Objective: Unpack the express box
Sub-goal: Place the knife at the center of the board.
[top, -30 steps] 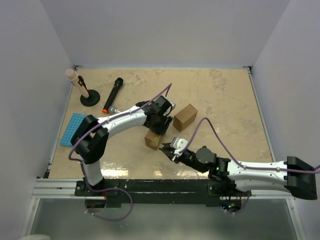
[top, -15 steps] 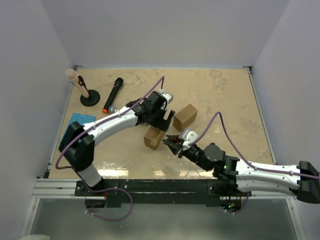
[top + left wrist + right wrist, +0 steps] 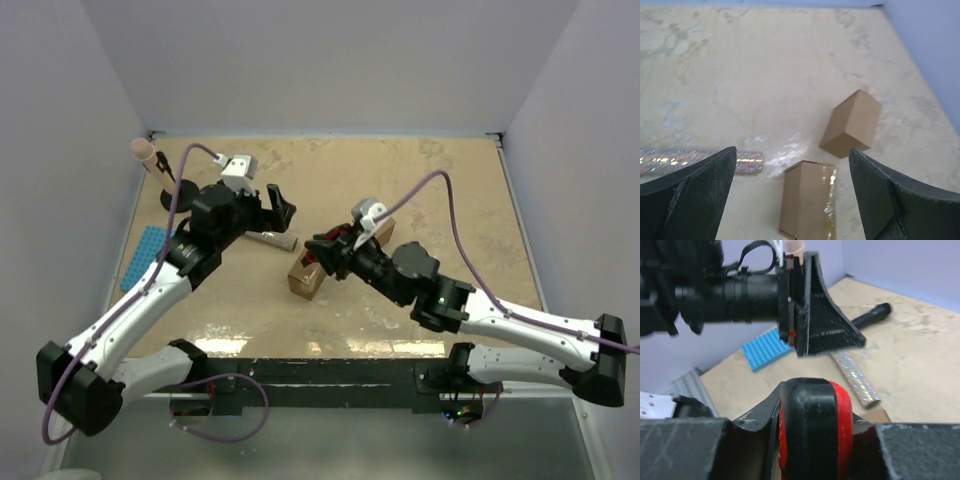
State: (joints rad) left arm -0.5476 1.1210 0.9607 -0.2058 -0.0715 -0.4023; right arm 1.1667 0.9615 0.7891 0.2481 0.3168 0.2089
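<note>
The express box (image 3: 305,280), small brown cardboard with glossy tape along its top (image 3: 807,205), lies mid-table. A second brown box (image 3: 852,124) sits just beyond it, partly behind my right arm in the top view (image 3: 380,228). My left gripper (image 3: 272,210) hangs open above and left of the taped box, nothing between its fingers (image 3: 690,195). My right gripper (image 3: 322,250) hovers over the taped box's far end, shut on a black and red tool (image 3: 812,430). In the right wrist view, only a corner of the box (image 3: 875,415) shows behind that tool.
A glittery tube (image 3: 268,239) and a scrap of clear wrap (image 3: 785,152) lie left of the boxes. A blue studded plate (image 3: 140,258) sits at the left edge and a black stand with a pink tip (image 3: 145,152) at the back left. A black microphone (image 3: 872,315) lies behind.
My left gripper has opened, risen off the taped box and swung back to the left. My right gripper has carried the tool forward and up over the box.
</note>
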